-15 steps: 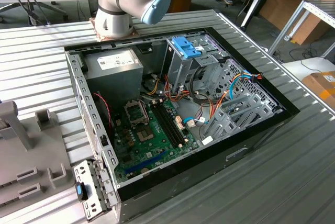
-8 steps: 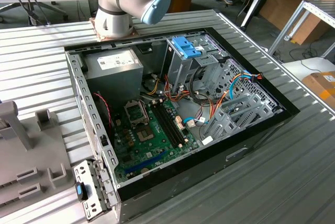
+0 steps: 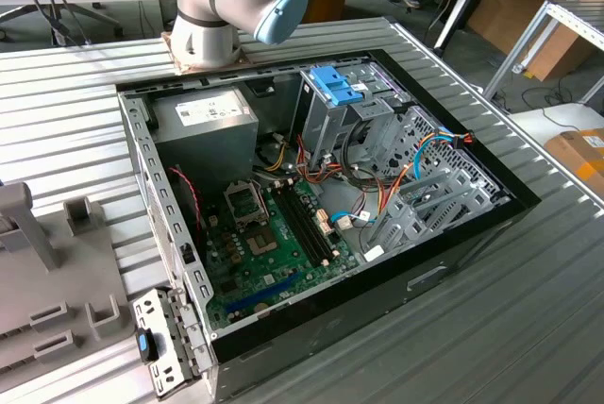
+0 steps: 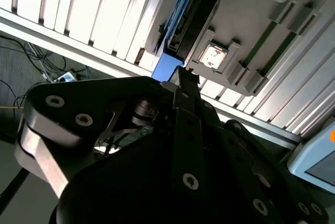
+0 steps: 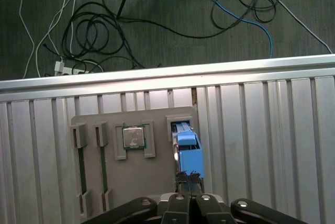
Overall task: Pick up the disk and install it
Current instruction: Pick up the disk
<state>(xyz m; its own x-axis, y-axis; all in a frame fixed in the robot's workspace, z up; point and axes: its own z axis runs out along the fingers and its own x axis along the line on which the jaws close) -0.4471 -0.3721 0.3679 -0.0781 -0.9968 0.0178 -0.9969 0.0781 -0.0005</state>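
Note:
The disk (image 5: 187, 143) stands on edge in a slot of a grey holder plate (image 5: 157, 171), its bright blue rail facing up. In the second wrist view the disk (image 4: 180, 20) shows as a dark slab with blue edging. My gripper (image 5: 189, 178) hangs over the near end of the disk with its two black fingers pressed together and nothing between them. In the second wrist view the gripper (image 4: 186, 75) points at the blue end of the rail. Whether it touches the disk I cannot tell.
A processor chip (image 5: 134, 137) and narrow slots sit on the same plate. The open computer case (image 3: 491, 206) lies on the ribbed metal table, with an upright drive cage topped by a blue latch (image 3: 332, 83), a grey power-supply box (image 3: 203, 116) and the motherboard (image 3: 274, 244). Cables lie on the floor past the table edge (image 5: 157, 75).

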